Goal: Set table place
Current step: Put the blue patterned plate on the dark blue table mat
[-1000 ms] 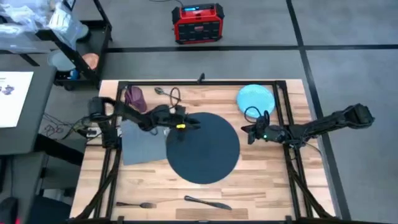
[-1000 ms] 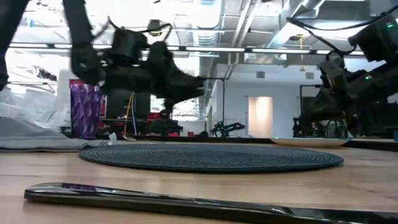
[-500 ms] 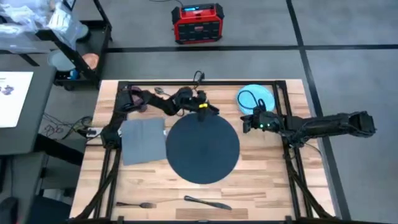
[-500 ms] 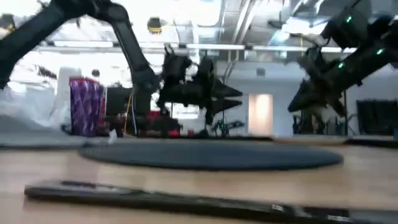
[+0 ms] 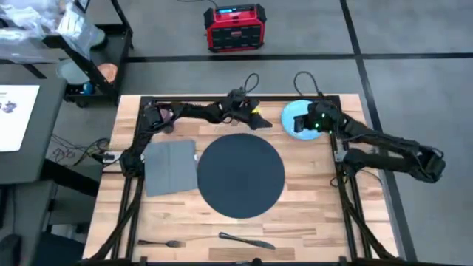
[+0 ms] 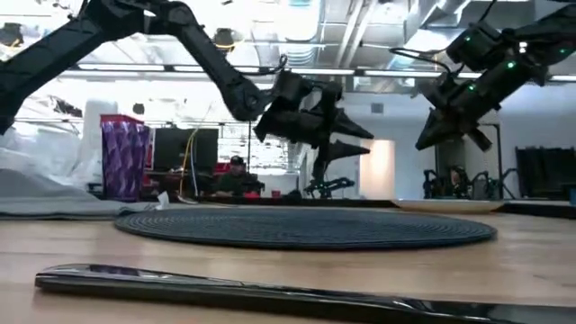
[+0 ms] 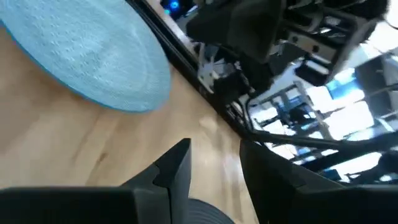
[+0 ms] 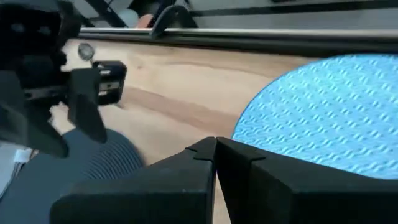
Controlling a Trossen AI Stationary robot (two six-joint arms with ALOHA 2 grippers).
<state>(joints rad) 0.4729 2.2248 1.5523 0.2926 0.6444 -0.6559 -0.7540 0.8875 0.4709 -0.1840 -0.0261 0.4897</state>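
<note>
Overhead, the place (image 5: 240,176), a wide round dark mat, lay flat at the centre of the table (image 5: 310,214), with a grey napkin (image 5: 170,167) touching its left edge. A light blue plate (image 5: 301,117) sat at the upper right of the tabletop, and a knife (image 5: 247,240) and a fork (image 5: 160,242) lay along the bottom edge. The left gripper (image 5: 255,121) hovered above the mat's upper rim, between mat and plate. The right gripper (image 5: 310,124) hung over the plate. Neither carried anything.

From the low camera, the mat (image 6: 306,225) showed a ribbed, woven surface lying thin against the wood. It looked light, limp and likely to sag if raised by one side, so a pinch at the rim would suit better than any hold at the centre. The left gripper (image 6: 355,144) was aloft at mid frame, its jaws parted a little and empty.

Past the left wrist, the two fingers (image 7: 177,168) stood slightly apart with bare wood between them, and the plate (image 7: 87,56) filled the upper left.

Past the right wrist, the fingers (image 8: 205,158) sat pressed together, closed on nothing, with the textured plate (image 8: 329,112) at the right. The plate looked stiff and thin, best taken at its edge.
</note>
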